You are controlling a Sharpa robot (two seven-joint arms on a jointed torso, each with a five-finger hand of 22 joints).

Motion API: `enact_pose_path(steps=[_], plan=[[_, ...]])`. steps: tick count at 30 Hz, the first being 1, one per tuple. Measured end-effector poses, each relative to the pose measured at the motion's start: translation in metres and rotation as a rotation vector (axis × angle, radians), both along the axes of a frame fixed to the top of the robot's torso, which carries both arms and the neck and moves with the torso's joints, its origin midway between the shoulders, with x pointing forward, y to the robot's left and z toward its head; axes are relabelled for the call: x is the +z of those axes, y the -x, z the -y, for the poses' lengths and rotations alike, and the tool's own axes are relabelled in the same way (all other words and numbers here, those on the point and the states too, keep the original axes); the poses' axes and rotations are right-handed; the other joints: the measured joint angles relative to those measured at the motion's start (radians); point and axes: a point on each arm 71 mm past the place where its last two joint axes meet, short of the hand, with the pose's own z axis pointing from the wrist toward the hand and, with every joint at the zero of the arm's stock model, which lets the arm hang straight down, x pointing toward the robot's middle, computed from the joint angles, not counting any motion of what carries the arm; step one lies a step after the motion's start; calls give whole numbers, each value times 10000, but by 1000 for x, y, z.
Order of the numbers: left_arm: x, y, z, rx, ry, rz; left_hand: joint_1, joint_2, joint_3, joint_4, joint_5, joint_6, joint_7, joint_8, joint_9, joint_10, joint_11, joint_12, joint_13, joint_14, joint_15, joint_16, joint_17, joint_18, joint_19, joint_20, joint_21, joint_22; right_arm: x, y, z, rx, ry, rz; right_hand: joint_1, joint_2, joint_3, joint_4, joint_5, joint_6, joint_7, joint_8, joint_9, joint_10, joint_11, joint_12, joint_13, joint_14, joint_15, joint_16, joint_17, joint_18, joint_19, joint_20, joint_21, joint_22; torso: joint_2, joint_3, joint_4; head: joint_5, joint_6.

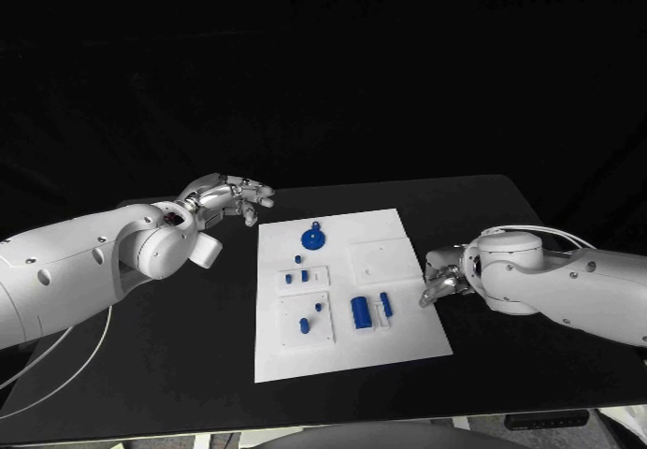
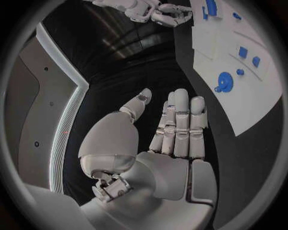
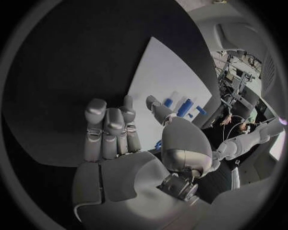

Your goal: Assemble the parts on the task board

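The white task board (image 1: pixel 353 360) lies in the middle of the black table. On it are a round blue part with a lug (image 1: pixel 311 238), several small blue parts (image 1: pixel 305 275) on raised white blocks, a thick blue cylinder (image 1: pixel 360 311) and a thin blue pin (image 1: pixel 386 303). My left hand (image 1: pixel 229 198) hovers off the board's far left corner, fingers straight and holding nothing (image 2: pixel 174 129). My right hand (image 1: pixel 442 276) sits just off the board's right edge, near the pin, also holding nothing (image 3: pixel 117 134). The left wrist view shows the round part (image 2: pixel 224 81).
Bare black table surrounds the board on all sides. A plain raised white block (image 1: pixel 381 258) sits at the board's right middle. The table's right edge runs behind my right arm. In the left wrist view the right hand (image 2: pixel 165 13) appears beyond the board (image 2: pixel 258 112).
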Motion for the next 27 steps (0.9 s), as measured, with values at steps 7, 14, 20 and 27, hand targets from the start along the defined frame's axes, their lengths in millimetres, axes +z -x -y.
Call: enact_pose_path(steps=[7, 14, 20, 27], plan=[[0, 0, 0, -8, -1, -6, 0, 0, 0, 0, 0, 0, 0, 0, 0, 0, 0, 0, -1, 0, 0, 0, -1, 0, 1, 0, 0, -1, 19, -6, -3, 27, -208, 468, 0, 0, 117, 117, 0, 13, -10, 0, 0, 33, -33, 0, 0, 1, 1, 0, 0, 0, 0, 1, 0, 0, -1, 4, -1, 6, 10], [0, 0, 1, -15, -2, -13, 0, 0, 0, 0, 0, 0, 0, 0, 1, 0, 0, 0, 2, 0, 0, 0, -2, 1, 1, 1, 0, -2, 24, -7, -9, 53, -453, 601, -107, -108, 161, 169, 0, 14, -12, 0, -1, 69, 4, 0, -1, 1, 2, 1, -1, 0, 0, 1, 0, -1, 1, 3, 6, -4, 31], [0, 0, 1, -25, -3, -20, 0, 0, 0, 0, 0, 0, 0, 0, 1, 0, 0, 0, 7, 0, 0, -39, 9, 0, -6, -6, 0, 8, 22, -10, -25, 179, -763, 457, -173, -173, 136, 251, 0, 13, -14, 0, -1, 69, 4, 0, -1, 35, -28, 1, 8, 0, 0, 2, 0, -1, 4, 0, 4, -8, 43], [0, 0, 1, -42, -1, -26, 0, 0, 0, 0, 0, 0, 0, 0, 2, 0, 0, 0, 7, 0, 0, -39, 8, -1, -25, -25, 0, 7, 6, -9, -43, 257, -1039, -20, -172, -173, 163, 278, 0, 12, -16, 0, -1, 68, 4, 0, -1, 36, -27, 2, 7, 1, 0, 2, -1, -2, 5, -7, 2, -12, 51]])
